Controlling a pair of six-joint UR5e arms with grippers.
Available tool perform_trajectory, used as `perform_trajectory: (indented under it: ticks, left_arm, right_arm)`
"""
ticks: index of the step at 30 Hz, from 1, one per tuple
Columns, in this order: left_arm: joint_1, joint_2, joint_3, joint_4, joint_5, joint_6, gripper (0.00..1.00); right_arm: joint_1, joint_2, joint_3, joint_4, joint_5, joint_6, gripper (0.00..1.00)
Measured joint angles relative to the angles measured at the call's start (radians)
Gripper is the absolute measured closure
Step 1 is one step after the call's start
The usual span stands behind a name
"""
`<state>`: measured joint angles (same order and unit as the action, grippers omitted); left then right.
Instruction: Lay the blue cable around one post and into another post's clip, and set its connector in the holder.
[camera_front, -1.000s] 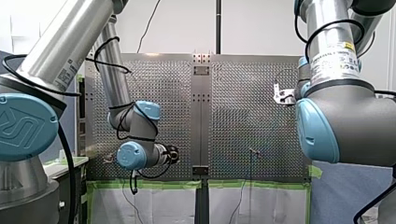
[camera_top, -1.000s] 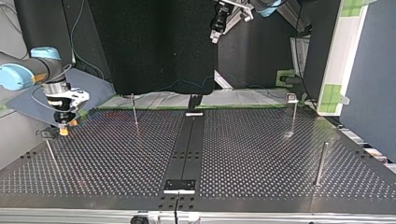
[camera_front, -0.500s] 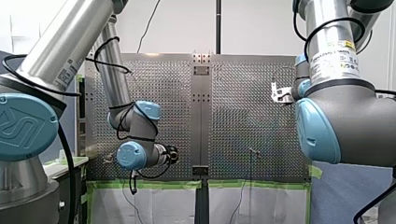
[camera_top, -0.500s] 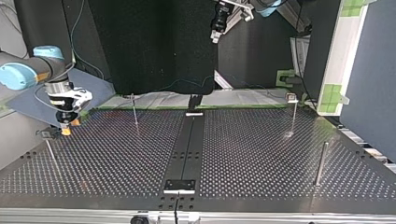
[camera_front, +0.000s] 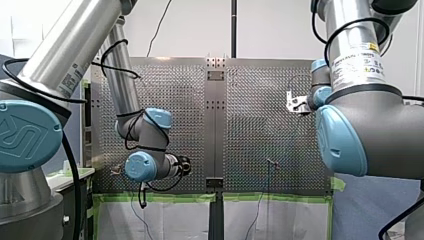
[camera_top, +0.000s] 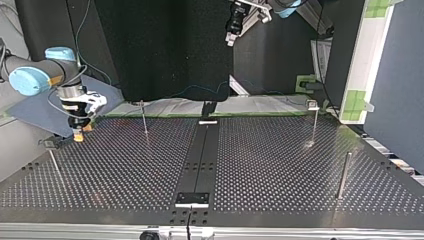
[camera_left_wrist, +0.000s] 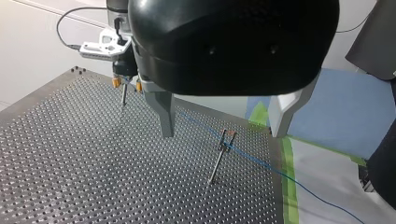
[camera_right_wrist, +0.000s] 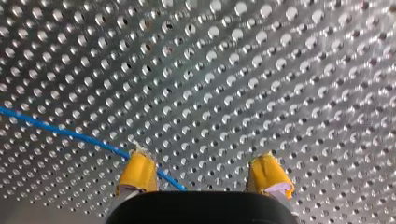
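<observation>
**Both pincers open, the blue cable behind one pad**

My right pincer (camera_right_wrist: 203, 173) is open. Its two yellow pads (camera_right_wrist: 137, 171) stand well apart, close above the perforated table (camera_right_wrist: 280, 70). The blue cable (camera_right_wrist: 60, 133) comes in from one side, passes behind one pad and goes under the body of the pincer. The pads do not press on it.

In the top view this pincer hangs low over the table at the view's left, near a thin post (camera_top: 53, 162).

My left pincer (camera_left_wrist: 222, 135) is open too, with its metal fingers (camera_left_wrist: 163, 112) spread wide. The top view shows it held high, well above the far edge of the table. In the left wrist view a clip post (camera_left_wrist: 218, 158) stands ahead of these fingers. There the cable runs in a straight line from my right pincer to the clip at the top of this post. From the clip it goes on over the green tape (camera_left_wrist: 286, 163) at the table's edge. Whether the cable sits inside the clip or only touches it, I cannot tell.
</observation>
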<state>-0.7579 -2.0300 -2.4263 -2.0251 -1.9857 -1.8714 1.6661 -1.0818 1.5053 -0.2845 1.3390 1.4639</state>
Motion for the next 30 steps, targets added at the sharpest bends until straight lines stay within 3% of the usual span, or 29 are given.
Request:
perform_trajectory:
  ticks: [9, 19, 30]
  left_arm:
    - [0.0, 0.0, 0.0, 0.001, 0.0, 0.0, 0.01]
    - [0.001, 0.0, 0.0, -0.001, 0.001, 0.0, 0.01]
    - [0.0, 0.0, 0.0, -0.003, 0.002, -0.002, 0.01]
  right_arm:
    - [0.047, -0.025, 0.023, -0.003, 0.009, -0.003, 0.0]
    - [0.12, -0.036, 0.056, -0.011, 0.059, 0.013, 0.0]
    - [0.162, -0.036, 0.127, -0.049, 0.102, 0.026, 0.0]
